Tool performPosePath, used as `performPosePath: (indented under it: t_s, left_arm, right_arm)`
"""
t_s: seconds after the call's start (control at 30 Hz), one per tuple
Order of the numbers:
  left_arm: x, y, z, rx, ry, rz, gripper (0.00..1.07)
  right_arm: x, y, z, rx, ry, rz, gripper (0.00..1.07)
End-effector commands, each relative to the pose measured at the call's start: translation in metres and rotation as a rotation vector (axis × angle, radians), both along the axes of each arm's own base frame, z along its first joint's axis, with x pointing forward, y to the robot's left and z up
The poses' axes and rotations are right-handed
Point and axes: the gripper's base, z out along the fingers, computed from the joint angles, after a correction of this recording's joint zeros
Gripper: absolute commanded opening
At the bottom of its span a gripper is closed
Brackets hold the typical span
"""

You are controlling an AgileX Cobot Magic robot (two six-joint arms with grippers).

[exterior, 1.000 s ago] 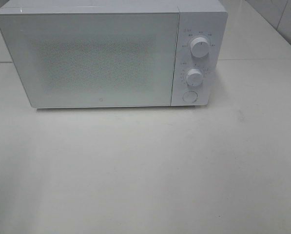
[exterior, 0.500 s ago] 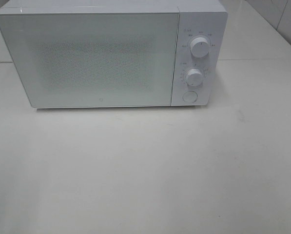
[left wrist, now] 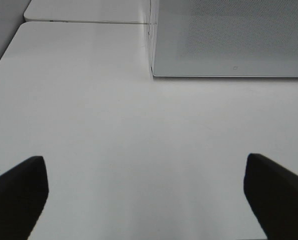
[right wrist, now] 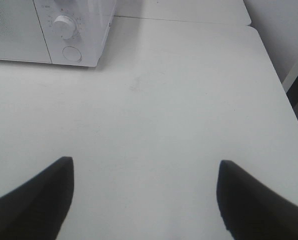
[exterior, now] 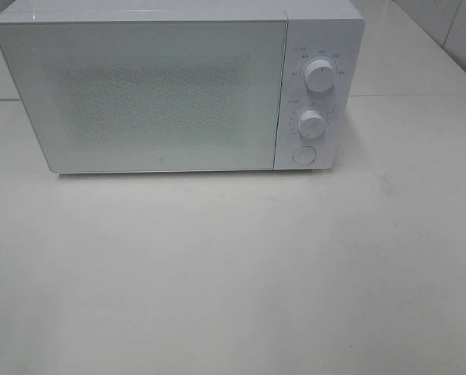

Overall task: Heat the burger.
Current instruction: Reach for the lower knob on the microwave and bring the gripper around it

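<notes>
1. A white box-shaped microwave oven (exterior: 170, 86) is standing at the far side of a smooth white table (exterior: 233, 273), with its front facing the high camera.
2. Its wide door with a dotted grey-green window (exterior: 147, 98) is sitting shut, flush with the front of the oven. Through the window I am not making out anything.
3. On the narrow control panel to the right of the door, a white round upper knob (exterior: 320, 76) is sitting above a white round lower knob (exterior: 311, 123). A white round push button (exterior: 304, 155) is sitting just under the two.
4. The burger is not showing in any of the three views, so I cannot tell where it is.
5. The left gripper (left wrist: 145, 160) is hanging over the bare table, in front of the door side of the oven. Its two black fingers (left wrist: 19, 192) are standing wide apart and are gripping nothing.
6. The right gripper (right wrist: 145, 161) is hanging over the table in front of the control panel side, well apart from the oven. Its black fingers (right wrist: 39, 200) are also standing wide apart and are holding nothing.
7. Both grippers are showing only in their own wrist views.
8. A thin seam (exterior: 412, 95) is running across the table top to the right of the oven.
</notes>
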Motion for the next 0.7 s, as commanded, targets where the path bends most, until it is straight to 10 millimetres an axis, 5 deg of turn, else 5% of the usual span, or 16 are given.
performPosePath:
  t_s: [0.03, 0.7]
  left_arm:
    - [-0.0028, -0.0008, -0.0004, -0.014, -0.03, -0.002, 1.0]
    - [-0.0028, -0.0008, -0.0004, -0.014, -0.03, -0.002, 1.0]
  right_arm:
    - [-0.0033, -0.0002, 0.0009, -0.006, -0.04, 0.003, 0.76]
    - [-0.0033, -0.0002, 0.0009, -0.006, -0.04, 0.003, 0.76]
